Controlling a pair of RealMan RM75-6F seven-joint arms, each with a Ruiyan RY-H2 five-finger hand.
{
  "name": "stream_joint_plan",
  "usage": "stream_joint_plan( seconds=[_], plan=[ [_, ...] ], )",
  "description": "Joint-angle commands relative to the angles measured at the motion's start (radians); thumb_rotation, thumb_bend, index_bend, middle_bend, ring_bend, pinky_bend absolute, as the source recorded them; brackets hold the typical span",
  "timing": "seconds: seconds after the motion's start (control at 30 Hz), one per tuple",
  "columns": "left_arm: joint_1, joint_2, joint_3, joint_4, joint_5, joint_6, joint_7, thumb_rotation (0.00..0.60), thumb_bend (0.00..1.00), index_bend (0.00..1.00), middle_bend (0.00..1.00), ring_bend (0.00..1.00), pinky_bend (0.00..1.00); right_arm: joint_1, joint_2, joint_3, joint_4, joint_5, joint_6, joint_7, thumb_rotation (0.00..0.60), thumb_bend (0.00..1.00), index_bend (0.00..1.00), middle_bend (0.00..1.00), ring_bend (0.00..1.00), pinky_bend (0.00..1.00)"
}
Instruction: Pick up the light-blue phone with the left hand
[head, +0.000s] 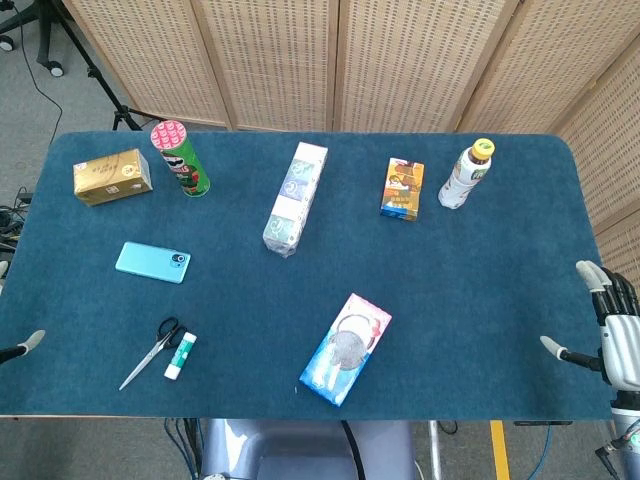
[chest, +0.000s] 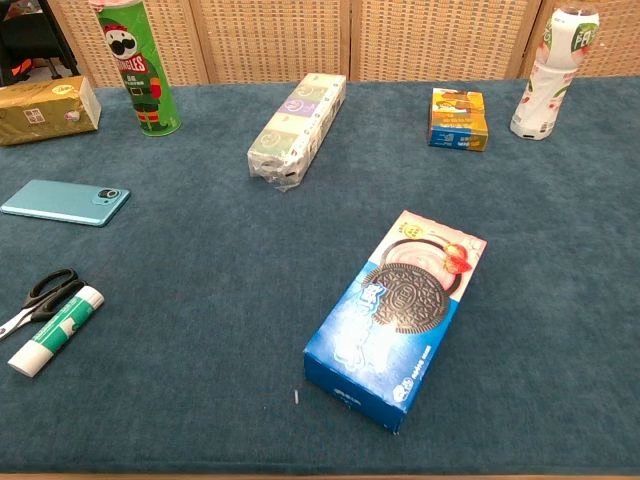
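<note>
At the table's left edge, left hand: only a grey fingertip (head: 30, 341) shows in the head view, at about 8 o'clock on the table. The hand is open, and it has nothing in it.
Right hand: the right hand (head: 612, 325) waits at the table's right edge, about 4 o'clock. Its fingers are spread and it holds nothing.
Phone: the light-blue phone (head: 152, 262) lies flat on the blue table (head: 450, 290), at about 9 o'clock. Its camera end points to the right. It sits up and to the right of the fingertip, well apart from it.
Close by: the scissors (head: 153, 351) and the glue stick (head: 180, 356) lie near the phone, toward the robot. The gold box (head: 112, 177) and the green chip can (head: 181, 159) stand on the far side.
Farther out: the cookie box (head: 346, 348) lies at 6 o'clock, well away from the phone.
How to do it well: I think the left hand should go up over the phone, open wide, come down on the phone's long sides, and squeeze gently. The phone is thin and flat, so the fingers may slip off it.
</note>
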Motion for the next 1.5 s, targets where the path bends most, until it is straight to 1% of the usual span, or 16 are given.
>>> stream_joint_plan(
  seconds=[0.03, 0.2, 0.27, 0.33, 0.4, 0.47, 0.5, 0.63, 0.7, 0.8, 0.9, 1.07, 1.27, 1.5],
  plan=[
    [0.0, -0.001, -0.001, 0.001, 0.0, -0.004, 0.001, 0.6, 0.0, 0.0, 0.0, 0.0, 0.0, 0.0, 0.001, 0.0, 0.001, 0.001, -0.001, 0.003, 0.6, 0.0, 0.0, 0.0, 0.0, 0.0],
    [-0.012, -0.009, -0.008, 0.014, 0.003, -0.024, -0.003, 0.6, 0.0, 0.0, 0.0, 0.0, 0.0, -0.003, 0.006, 0.0, -0.004, 0.001, 0.001, 0.005, 0.6, 0.0, 0.0, 0.0, 0.0, 0.0],
    [-0.032, -0.008, -0.012, 0.024, 0.016, -0.047, -0.025, 0.6, 0.0, 0.0, 0.0, 0.0, 0.0, -0.002, 0.006, 0.001, -0.003, 0.001, 0.002, 0.003, 0.6, 0.0, 0.0, 0.0, 0.0, 0.0],
    [-0.073, -0.022, -0.035, 0.055, 0.02, -0.086, -0.053, 0.6, 0.0, 0.0, 0.0, 0.0, 0.0, 0.0, 0.004, 0.002, -0.003, 0.006, -0.005, 0.0, 0.6, 0.0, 0.0, 0.0, 0.0, 0.0],
    [-0.133, -0.029, -0.045, 0.092, 0.02, -0.179, -0.074, 0.6, 0.0, 0.0, 0.0, 0.0, 0.0, 0.003, 0.004, 0.0, -0.003, 0.007, -0.014, -0.001, 0.6, 0.0, 0.0, 0.0, 0.0, 0.0],
    [-0.183, -0.022, -0.05, 0.106, 0.011, -0.271, -0.095, 0.6, 0.0, 0.0, 0.0, 0.0, 0.0, 0.005, 0.004, 0.001, -0.003, 0.009, -0.017, -0.002, 0.6, 0.0, 0.0, 0.0, 0.0, 0.0],
    [-0.221, -0.019, -0.054, 0.118, 0.012, -0.332, -0.109, 0.6, 0.0, 0.0, 0.0, 0.0, 0.0, 0.006, 0.004, 0.002, -0.003, 0.011, -0.018, -0.003, 0.6, 0.0, 0.0, 0.0, 0.0, 0.0],
    [-0.349, -0.024, -0.045, 0.189, 0.042, -0.531, -0.174, 0.6, 0.0, 0.0, 0.0, 0.0, 0.0, 0.008, 0.002, 0.006, 0.003, 0.024, -0.029, -0.006, 0.6, 0.0, 0.0, 0.0, 0.0, 0.0],
    [-0.403, -0.039, -0.034, 0.236, 0.056, -0.61, -0.183, 0.6, 0.0, 0.0, 0.0, 0.0, 0.0, 0.011, 0.0, 0.007, 0.007, 0.031, -0.038, -0.008, 0.6, 0.0, 0.0, 0.0, 0.0, 0.0],
    [-0.459, -0.077, -0.028, 0.302, 0.056, -0.686, -0.172, 0.6, 0.0, 0.0, 0.0, 0.0, 0.0, 0.015, -0.003, 0.01, 0.011, 0.04, -0.047, -0.013, 0.6, 0.0, 0.0, 0.0, 0.0, 0.0],
    [-0.495, -0.122, -0.029, 0.355, 0.042, -0.73, -0.163, 0.6, 0.0, 0.0, 0.0, 0.0, 0.03, 0.02, -0.007, 0.013, 0.015, 0.049, -0.059, -0.021, 0.6, 0.0, 0.0, 0.0, 0.0, 0.0],
    [-0.535, -0.19, -0.026, 0.431, 0.025, -0.774, -0.158, 0.6, 0.0, 0.0, 0.0, 0.0, 0.05, 0.026, -0.012, 0.014, 0.019, 0.059, -0.075, -0.031, 0.6, 0.0, 0.0, 0.0, 0.0, 0.0],
    [-0.549, -0.234, -0.003, 0.471, 0.029, -0.789, -0.172, 0.6, 0.0, 0.0, 0.0, 0.0, 0.05, 0.027, -0.013, 0.016, 0.021, 0.067, -0.08, -0.03, 0.6, 0.0, 0.0, 0.0, 0.0, 0.0],
    [-0.575, -0.282, 0.002, 0.52, 0.009, -0.832, -0.182, 0.6, 0.0, 0.05, 0.0, 0.0, 0.07, 0.028, -0.014, 0.015, 0.022, 0.065, -0.082, -0.028, 0.6, 0.0, 0.0, 0.0, 0.0, 0.0]
  ],
)
